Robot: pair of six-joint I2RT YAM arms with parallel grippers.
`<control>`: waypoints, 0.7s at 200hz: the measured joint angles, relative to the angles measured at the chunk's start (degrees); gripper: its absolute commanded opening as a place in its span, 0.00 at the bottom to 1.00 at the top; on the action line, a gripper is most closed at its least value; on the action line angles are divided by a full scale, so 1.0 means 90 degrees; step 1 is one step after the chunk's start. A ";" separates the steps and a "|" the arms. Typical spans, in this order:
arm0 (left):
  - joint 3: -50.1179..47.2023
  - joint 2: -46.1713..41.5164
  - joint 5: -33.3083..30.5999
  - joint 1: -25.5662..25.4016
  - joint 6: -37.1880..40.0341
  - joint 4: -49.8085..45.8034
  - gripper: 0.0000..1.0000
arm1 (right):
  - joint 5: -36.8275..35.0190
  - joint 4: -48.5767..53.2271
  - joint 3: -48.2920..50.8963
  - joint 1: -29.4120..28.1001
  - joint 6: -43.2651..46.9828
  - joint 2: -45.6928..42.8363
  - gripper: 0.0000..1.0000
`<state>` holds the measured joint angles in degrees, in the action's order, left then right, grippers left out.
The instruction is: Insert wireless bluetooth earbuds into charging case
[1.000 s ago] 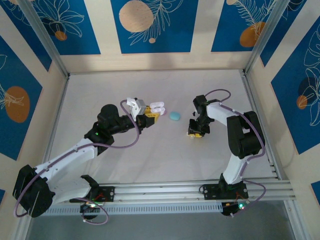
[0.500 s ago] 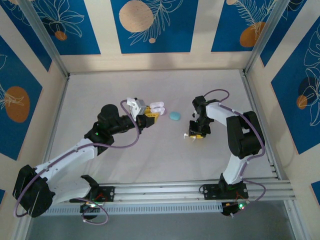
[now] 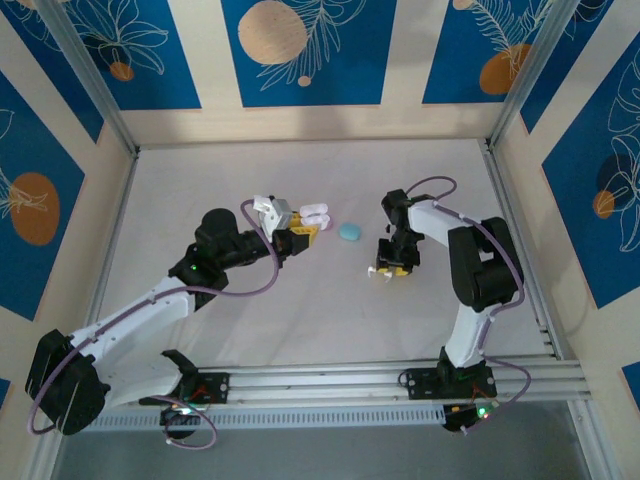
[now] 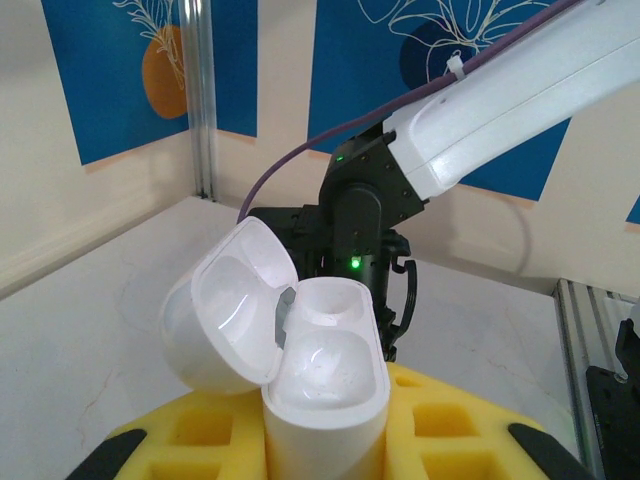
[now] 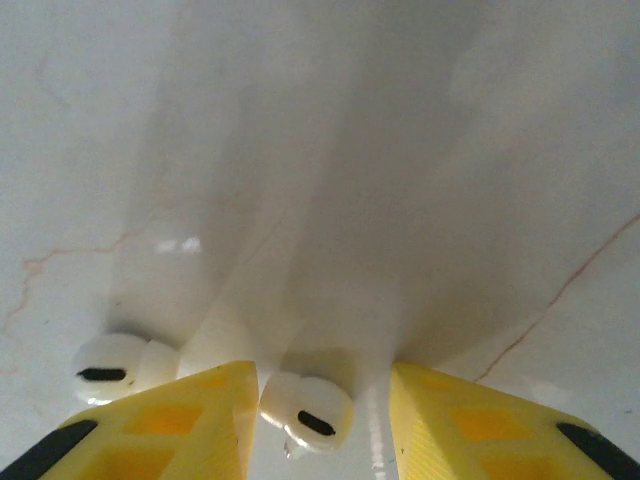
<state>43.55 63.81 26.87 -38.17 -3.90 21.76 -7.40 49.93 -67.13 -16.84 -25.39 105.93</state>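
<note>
Nearly vertical, right gripper (image 3: 387,268) hangs over white earbuds (image 5: 305,408).

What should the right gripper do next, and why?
Probably close the right gripper on the white earbud lying on the table between its parted fingers. The second earbud sits outside one finger, so a squeeze should take just one. The left gripper holds the case open, ready.

Two white earbuds (image 5: 305,412) lying near each other; white case (image 4: 325,400) upright, lid open
</note>
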 measured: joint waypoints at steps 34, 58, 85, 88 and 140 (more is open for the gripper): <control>0.0000 0.0000 -0.0002 0.0000 0.0000 0.0000 0.24 | -0.0070 0.0024 -0.0036 -0.0095 -0.0238 0.0022 0.39; 0.0000 -0.0029 -0.0027 0.0000 0.0002 -0.0015 0.24 | -0.0126 0.0036 -0.0041 -0.0104 -0.0333 0.0044 0.37; -0.0002 -0.0083 -0.0049 0.0000 0.0002 -0.0022 0.24 | -0.0182 0.0061 -0.0044 -0.0104 -0.0408 0.0044 0.32; -0.0002 -0.0085 -0.0046 0.0000 0.0002 -0.0022 0.24 | -0.0185 0.0058 -0.0044 -0.0104 -0.0406 0.0044 0.31; -0.0002 -0.0085 -0.0046 0.0000 0.0002 -0.0024 0.24 | -0.0257 0.0090 -0.0053 -0.0109 -0.0408 0.0044 0.26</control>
<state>43.53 63.05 26.46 -38.17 -3.88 21.54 -9.72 50.74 -67.61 -17.82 -29.06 106.32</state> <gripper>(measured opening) 0.239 0.265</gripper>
